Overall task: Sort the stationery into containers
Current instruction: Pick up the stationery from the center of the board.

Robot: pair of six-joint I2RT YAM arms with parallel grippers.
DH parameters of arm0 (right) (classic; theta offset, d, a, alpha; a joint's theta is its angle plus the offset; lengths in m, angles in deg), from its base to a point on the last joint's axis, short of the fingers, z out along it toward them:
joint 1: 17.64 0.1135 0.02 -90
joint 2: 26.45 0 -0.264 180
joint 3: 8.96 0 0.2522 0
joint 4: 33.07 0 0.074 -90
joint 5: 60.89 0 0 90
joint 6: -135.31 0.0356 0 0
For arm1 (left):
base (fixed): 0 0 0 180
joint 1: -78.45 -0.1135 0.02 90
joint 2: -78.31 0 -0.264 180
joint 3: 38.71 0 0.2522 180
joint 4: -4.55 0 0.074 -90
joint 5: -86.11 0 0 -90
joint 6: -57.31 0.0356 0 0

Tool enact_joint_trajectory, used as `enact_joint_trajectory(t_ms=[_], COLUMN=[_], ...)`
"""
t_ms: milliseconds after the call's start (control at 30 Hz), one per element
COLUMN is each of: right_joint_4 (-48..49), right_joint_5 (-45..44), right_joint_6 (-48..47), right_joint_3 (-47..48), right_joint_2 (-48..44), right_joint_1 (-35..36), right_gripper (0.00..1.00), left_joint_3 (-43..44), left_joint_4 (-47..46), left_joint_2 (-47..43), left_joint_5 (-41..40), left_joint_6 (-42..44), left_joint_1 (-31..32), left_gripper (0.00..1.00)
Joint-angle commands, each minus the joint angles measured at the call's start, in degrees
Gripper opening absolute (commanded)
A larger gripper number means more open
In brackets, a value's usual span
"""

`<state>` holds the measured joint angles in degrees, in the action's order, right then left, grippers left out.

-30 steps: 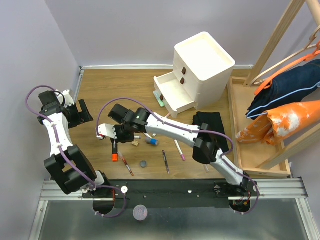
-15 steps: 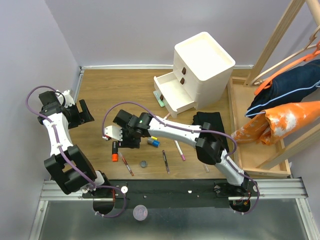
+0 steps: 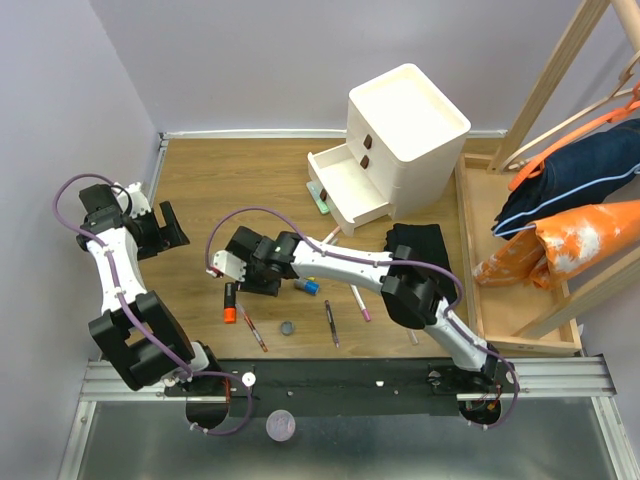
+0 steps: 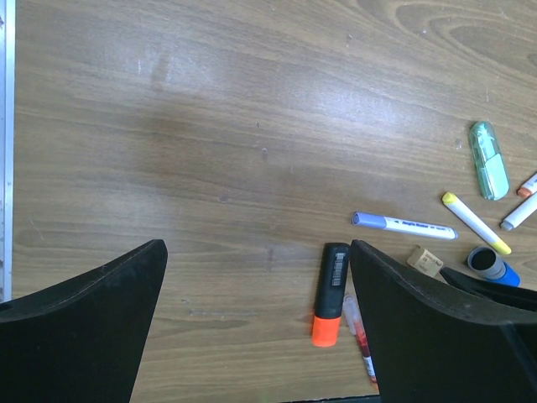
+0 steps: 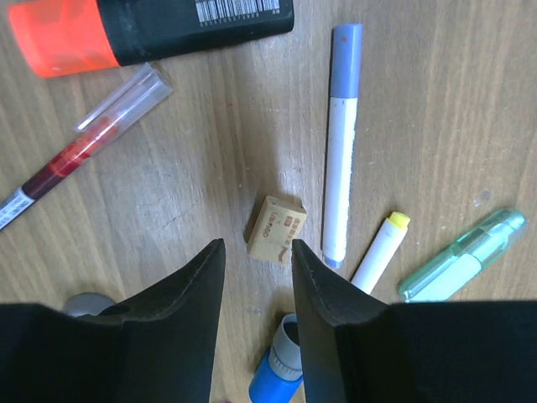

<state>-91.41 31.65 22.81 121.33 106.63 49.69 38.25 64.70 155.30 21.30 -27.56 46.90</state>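
Nearest the arm bases, a red pen [image 3: 252,328], a small dark round cap [image 3: 287,327] and a dark pen [image 3: 331,322] lie on the wooden desk [image 3: 200,180]. Just beyond the red pen lies the orange highlighter [image 3: 229,302] with its black barrel.

The right gripper [image 5: 257,245] hangs low over the desk beside the orange highlighter. Its fingers [image 5: 189,319] are parted by a narrow gap and hold nothing. A small tan eraser [image 5: 276,228] lies just ahead of the tips. A blue cap [image 5: 275,374] shows through the gap. Next to the eraser are a white marker with a violet cap [image 5: 342,143] and a yellow-tipped white pen [image 5: 379,250].

Off to the left, the left gripper [image 4: 256,249] is raised above bare wood, its fingers [image 4: 101,319] spread wide and empty.

Farther back, a pale-green highlighter [image 3: 320,200] lies just in front of the open drawer [image 3: 348,188], which is pulled out of the white cabinet [image 3: 405,125]. A folded black cloth [image 3: 420,250] lies to the right.
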Motion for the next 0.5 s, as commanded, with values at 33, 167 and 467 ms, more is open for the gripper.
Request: enact_joint_trajectory(t_ms=[33,167,467], right_joint_4=[1.2,1.3,0.8], right_joint_5=[-2.0,-2.3,-1.2], right_joint_6=[0.4,0.4,-0.4], right_joint_3=[-0.1,0.1,0.2], right_joint_2=[2.9,4.1,6.7], right_joint_1=[0.6,0.1,-1.4], right_gripper=[0.45,0.43,0.42], left_joint_3=[-1.1,-1.1,-1.1], left_joint_4=[-0.2,-0.6,-1.2], left_joint_2=[-0.9,-0.3,1.2], left_joint_5=[0.0,0.0,0.8], left_joint_6=[0.4,0.2,-0.8], left_joint_1=[-0.4,-0.4,-0.5], left_gripper=[0.99,0.99,0.99])
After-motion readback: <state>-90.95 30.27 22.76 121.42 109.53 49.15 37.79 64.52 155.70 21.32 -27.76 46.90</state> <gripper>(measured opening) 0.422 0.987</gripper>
